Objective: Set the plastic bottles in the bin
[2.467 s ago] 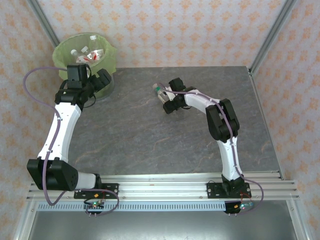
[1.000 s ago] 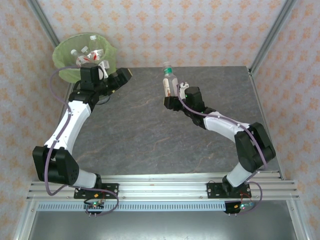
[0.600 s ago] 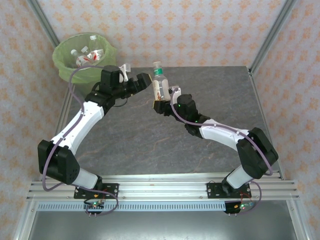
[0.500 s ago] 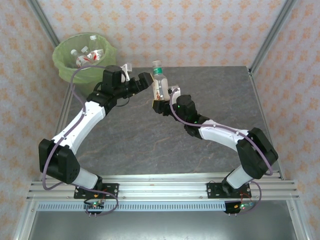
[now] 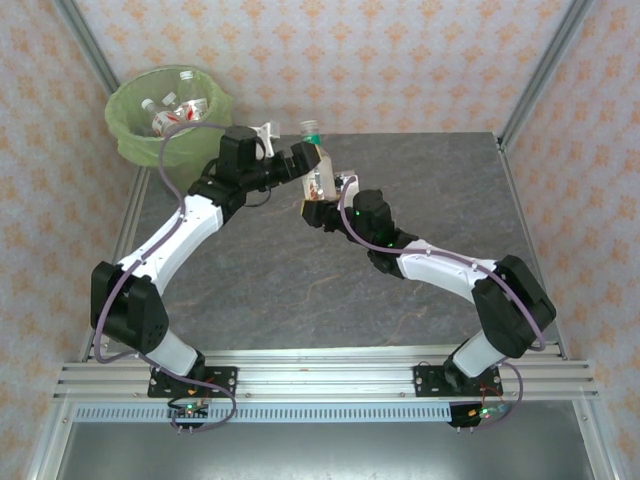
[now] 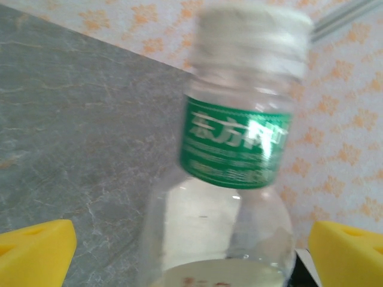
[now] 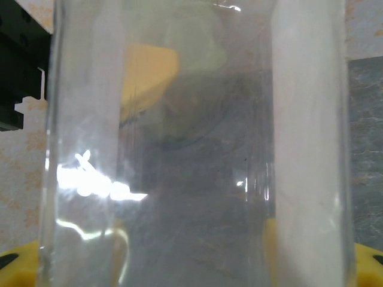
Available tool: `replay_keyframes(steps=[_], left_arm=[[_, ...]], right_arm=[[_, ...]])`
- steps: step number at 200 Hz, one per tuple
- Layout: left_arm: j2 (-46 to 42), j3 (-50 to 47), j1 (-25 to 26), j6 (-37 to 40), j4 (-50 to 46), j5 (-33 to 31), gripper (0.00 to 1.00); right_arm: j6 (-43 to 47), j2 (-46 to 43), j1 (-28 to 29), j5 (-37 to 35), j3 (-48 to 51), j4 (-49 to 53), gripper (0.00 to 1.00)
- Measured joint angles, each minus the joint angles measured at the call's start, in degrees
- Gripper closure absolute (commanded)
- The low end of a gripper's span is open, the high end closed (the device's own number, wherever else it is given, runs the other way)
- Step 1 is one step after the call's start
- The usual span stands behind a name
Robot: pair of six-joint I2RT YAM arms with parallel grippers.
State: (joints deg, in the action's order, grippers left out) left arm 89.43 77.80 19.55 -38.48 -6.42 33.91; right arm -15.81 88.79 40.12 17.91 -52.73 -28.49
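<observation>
A clear plastic bottle (image 5: pixel 317 168) with a white cap, a green neck band and a red-white label stands upright in the air over the back of the table. My right gripper (image 5: pixel 318 207) is shut on its lower body; in the right wrist view the clear bottle wall (image 7: pixel 191 155) stands between the yellow fingertips (image 7: pixel 366 260). My left gripper (image 5: pixel 304 165) is open, level with the bottle's upper part. In the left wrist view the bottle (image 6: pixel 233 179) stands between the wide-apart yellow fingertips (image 6: pixel 36 251), apart from both. The bin (image 5: pixel 125 125), lined with a light-green bag, stands at the back left with several bottles (image 5: pixel 180 110) inside.
The grey stone-patterned table (image 5: pixel 300 280) lies below both arms. Metal frame posts (image 5: pixel 535 75) rise at the back corners before patterned walls. The bin sits on the table's back left corner.
My left arm has swung right from the bin, and its open fingers now flank the bottle's upper part. My right gripper has carried the upright bottle left toward it.
</observation>
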Motion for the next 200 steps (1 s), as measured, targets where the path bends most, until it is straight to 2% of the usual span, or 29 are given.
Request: replay_keyframes(steps=[25, 72, 146, 169, 187, 200], left_arm=[[0.0, 0.0, 2.3, 2.6, -0.2, -0.1, 0.01], [0.2, 1.8, 2.6, 7.3, -4.8, -2.8, 0.14], [2.3, 4.4, 2.6, 11.2, -8.7, -4.4, 0.19], [2.9, 4.6, 2.6, 11.3, -9.1, -4.3, 0.28], [2.9, 4.7, 2.8, 11.5, -9.2, -4.2, 0.34], [2.9, 4.8, 2.9, 11.5, -9.3, -4.3, 0.38]], right_arm=[[0.2, 0.0, 0.0, 0.9, 0.0, 0.2, 1.00], [0.5, 0.0, 0.0, 3.3, -0.2, 0.2, 1.00], [1.0, 0.0, 0.1, 5.7, -0.5, 0.6, 1.00], [1.0, 0.0, 0.1, 5.8, -0.5, 1.3, 1.00], [1.0, 0.0, 0.2, 5.9, -0.6, 1.6, 0.95], [1.2, 0.0, 0.1, 5.8, -0.7, 1.6, 0.85]])
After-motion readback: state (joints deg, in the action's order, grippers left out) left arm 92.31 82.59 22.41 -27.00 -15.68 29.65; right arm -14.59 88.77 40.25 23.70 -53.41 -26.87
